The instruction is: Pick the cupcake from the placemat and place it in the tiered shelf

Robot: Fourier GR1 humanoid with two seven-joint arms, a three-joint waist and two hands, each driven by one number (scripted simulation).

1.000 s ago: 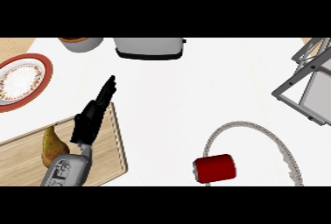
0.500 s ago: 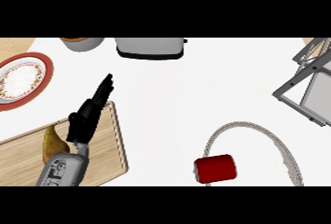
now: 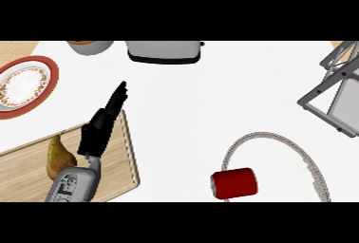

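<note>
Reach not yet begun; the left hand point(image 3: 98, 130) hovers over the board point(image 3: 116, 166), fingers straight and together, holding nothing; the red cupcake point(image 3: 235, 183) sits at the mat's point(image 3: 270, 135) left rim, well apart from the shelf point(image 3: 347, 102); next, a hand must close around it.

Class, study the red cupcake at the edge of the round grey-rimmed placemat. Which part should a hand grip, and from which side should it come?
Grip the red cupcake across its smooth, rounded sides, probably coming down from above. It looks like a squat cylinder at the rim of the round grey-rimmed placemat, well apart from other things, so nothing seems to block that approach.
</note>
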